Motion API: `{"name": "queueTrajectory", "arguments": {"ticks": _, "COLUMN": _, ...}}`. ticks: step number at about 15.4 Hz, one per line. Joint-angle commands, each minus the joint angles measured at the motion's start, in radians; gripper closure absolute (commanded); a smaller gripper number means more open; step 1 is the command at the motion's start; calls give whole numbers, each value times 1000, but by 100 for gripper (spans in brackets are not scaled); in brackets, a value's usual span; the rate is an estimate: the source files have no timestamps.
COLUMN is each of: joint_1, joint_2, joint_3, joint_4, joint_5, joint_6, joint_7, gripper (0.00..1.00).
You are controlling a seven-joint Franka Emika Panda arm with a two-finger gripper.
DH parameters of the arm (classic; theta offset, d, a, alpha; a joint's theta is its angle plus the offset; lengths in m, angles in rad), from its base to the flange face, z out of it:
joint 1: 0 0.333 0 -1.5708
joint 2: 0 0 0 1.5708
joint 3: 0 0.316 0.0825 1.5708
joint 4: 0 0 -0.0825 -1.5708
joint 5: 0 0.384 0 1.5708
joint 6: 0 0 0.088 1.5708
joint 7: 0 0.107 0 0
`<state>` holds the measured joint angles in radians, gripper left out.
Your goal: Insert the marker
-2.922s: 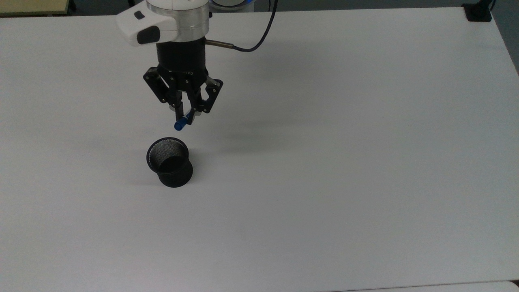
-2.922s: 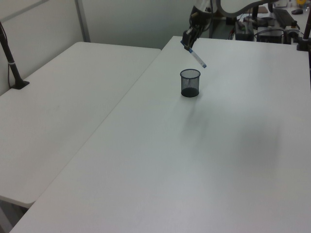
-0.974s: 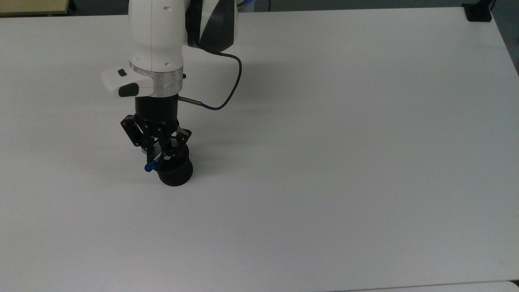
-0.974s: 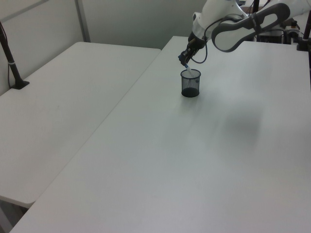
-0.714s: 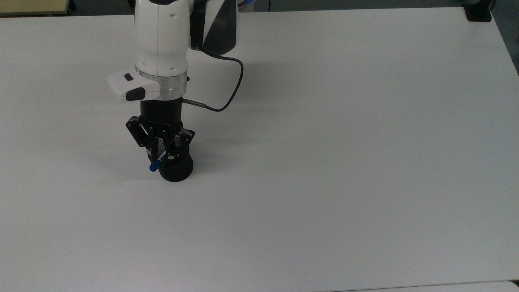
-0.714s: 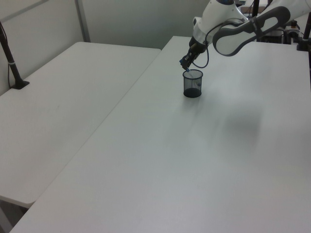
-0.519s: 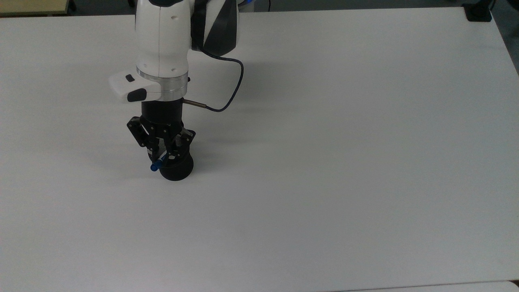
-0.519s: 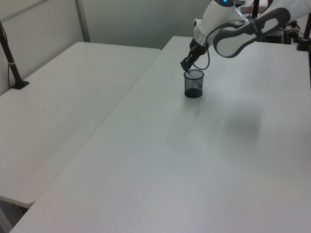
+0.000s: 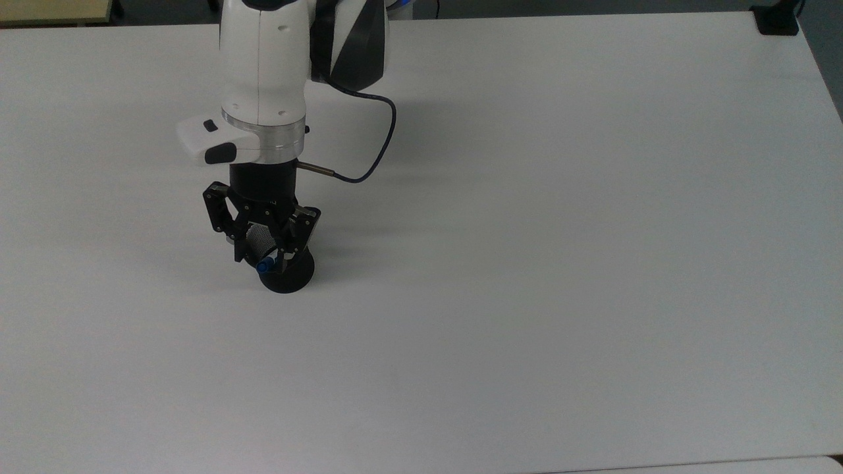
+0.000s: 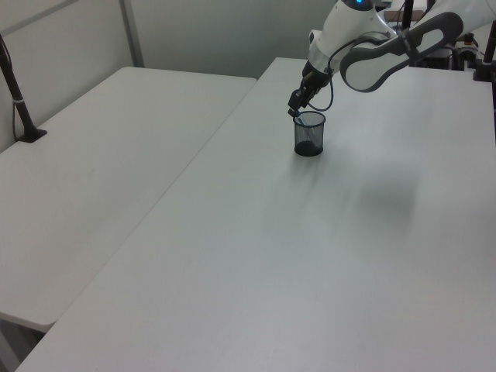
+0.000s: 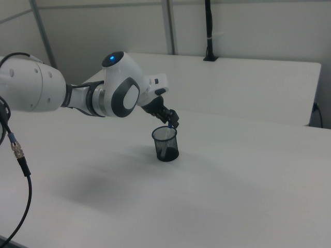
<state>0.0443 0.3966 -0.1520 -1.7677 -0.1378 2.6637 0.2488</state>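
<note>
The marker (image 9: 265, 266) shows as a small rounded blue end at the near rim of the black mesh cup (image 9: 286, 275), left of centre in the top view, its slim barrel hidden below among the black finger links. In the left view a thin pale sliver of it leans at the cup's rim (image 10: 297, 118), in the upper middle of the frame. The cup (image 11: 165, 144) is a short round container of fine see-through wire mesh with a solid dark base, standing upright on the table (image 9: 560, 263), whose top is smooth, matte and plain white. The gripper (image 9: 260, 253) reaches down at a slant to the cup's rim; its two black jointed fingers stand spread apart, with the blue end between them and not pinched. Above the fingers comes a black cylindrical body, then a bright metal ring and a glossy white arm segment (image 9: 263, 62) with rounded shells. A thin dark cable (image 9: 379, 148) loops from a small metal plug on the wrist toward the top of the frame. In the right view the gripper (image 11: 169, 120) sits just over the cup rim at mid-frame.
</note>
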Motion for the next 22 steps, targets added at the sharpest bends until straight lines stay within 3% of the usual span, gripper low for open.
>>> {"name": "queueTrajectory", "arguments": {"ticks": 1, "joint_1": 8, "joint_2": -48, "joint_3": -3, "joint_4": -21, "joint_5": -12, "joint_6": 16, "joint_7": 79, "gripper": 38}}
{"name": "queueTrajectory", "arguments": {"ticks": 4, "joint_1": 9, "joint_2": -100, "joint_3": 5, "joint_4": 6, "joint_5": -3, "joint_6": -156, "joint_7": 98, "gripper": 25}}
{"name": "queueTrajectory", "arguments": {"ticks": 6, "joint_1": 12, "joint_2": -130, "joint_3": 17, "joint_4": 36, "joint_5": 1, "joint_6": -328, "joint_7": 92, "gripper": 23}}
{"name": "queueTrajectory", "arguments": {"ticks": 11, "joint_1": 11, "joint_2": -264, "joint_3": 86, "joint_4": 43, "joint_5": 116, "joint_6": -655, "joint_7": -6, "gripper": 20}}
{"name": "queueTrajectory", "arguments": {"ticks": 15, "joint_1": 9, "joint_2": -341, "joint_3": 112, "joint_4": 45, "joint_5": 118, "joint_6": -818, "joint_7": -13, "gripper": 11}}
{"name": "queueTrajectory", "arguments": {"ticks": 17, "joint_1": 2, "joint_2": -363, "joint_3": 121, "joint_4": 68, "joint_5": 118, "joint_6": -888, "joint_7": -14, "gripper": 1}}
{"name": "queueTrajectory", "arguments": {"ticks": 22, "joint_1": 2, "joint_2": -375, "joint_3": 114, "joint_4": 97, "joint_5": 132, "joint_6": -1009, "joint_7": -109, "gripper": 0}}
